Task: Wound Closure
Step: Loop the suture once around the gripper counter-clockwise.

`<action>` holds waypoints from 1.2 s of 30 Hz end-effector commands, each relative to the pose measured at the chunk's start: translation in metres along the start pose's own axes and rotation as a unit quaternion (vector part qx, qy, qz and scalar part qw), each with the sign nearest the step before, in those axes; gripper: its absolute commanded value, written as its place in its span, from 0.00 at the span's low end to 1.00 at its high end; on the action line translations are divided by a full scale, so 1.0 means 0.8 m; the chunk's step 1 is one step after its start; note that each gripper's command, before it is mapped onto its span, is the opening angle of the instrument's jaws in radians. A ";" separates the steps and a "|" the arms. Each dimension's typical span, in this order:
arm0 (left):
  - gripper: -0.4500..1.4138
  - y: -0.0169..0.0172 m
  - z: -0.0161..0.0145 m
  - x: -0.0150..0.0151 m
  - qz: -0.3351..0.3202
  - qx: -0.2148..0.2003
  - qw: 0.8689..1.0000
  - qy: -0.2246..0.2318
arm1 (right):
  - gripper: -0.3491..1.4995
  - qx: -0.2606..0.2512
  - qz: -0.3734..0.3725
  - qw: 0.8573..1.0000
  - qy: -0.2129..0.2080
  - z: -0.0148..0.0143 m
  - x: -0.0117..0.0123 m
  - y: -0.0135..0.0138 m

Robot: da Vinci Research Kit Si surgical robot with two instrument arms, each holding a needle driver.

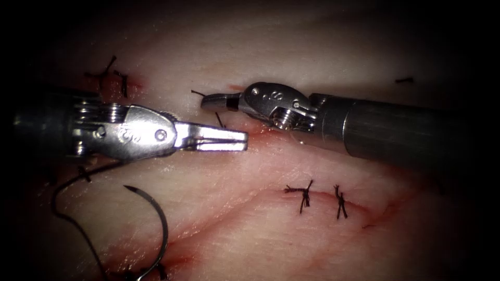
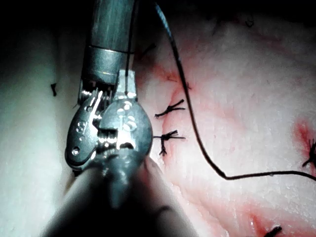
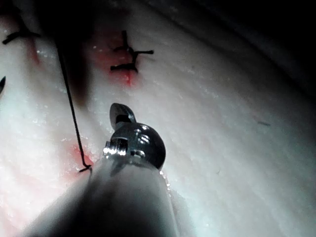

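My left tool comes in from the left and hovers over the middle of the tissue. Its jaws are shut with nothing visible between them. My right tool points left just above it, jaws shut, and I see nothing held. The curved needle lies free on the tissue at the lower left. Its tip is up and bare, and its rear end sits near the red cut. Its thread loops left and runs under the left tool. The thread ends at a red entry spot.
Two tied stitches close the cut at the lower right, and the same stitches show beside the long thread. More knots sit at the upper left. A short thread stub lies by the right tool's tip.
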 end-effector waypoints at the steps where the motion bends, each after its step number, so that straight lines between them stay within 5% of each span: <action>1: 0.00 -0.0015 0.0007 -0.0009 0.002 0.000 1.000 0.019 | 0.00 0.019 -0.029 0.999 0.002 0.0018 0.0001 -0.0002; 15: 0.00 -0.0080 -0.0019 -0.0107 -0.027 0.052 0.995 0.081 | 0.00 0.108 -0.094 0.986 0.081 0.0031 -0.0006 -0.0004; 28: 0.00 -0.0092 -0.0027 -0.0220 -0.010 0.117 0.993 0.030 | 0.00 0.132 -0.010 0.975 0.180 0.0036 -0.0008 -0.0036; 36: 0.00 -0.0078 -0.0032 -0.0254 0.000 0.167 0.986 -0.024 | 0.00 0.064 0.065 0.960 0.264 0.0020 -0.0001 -0.0039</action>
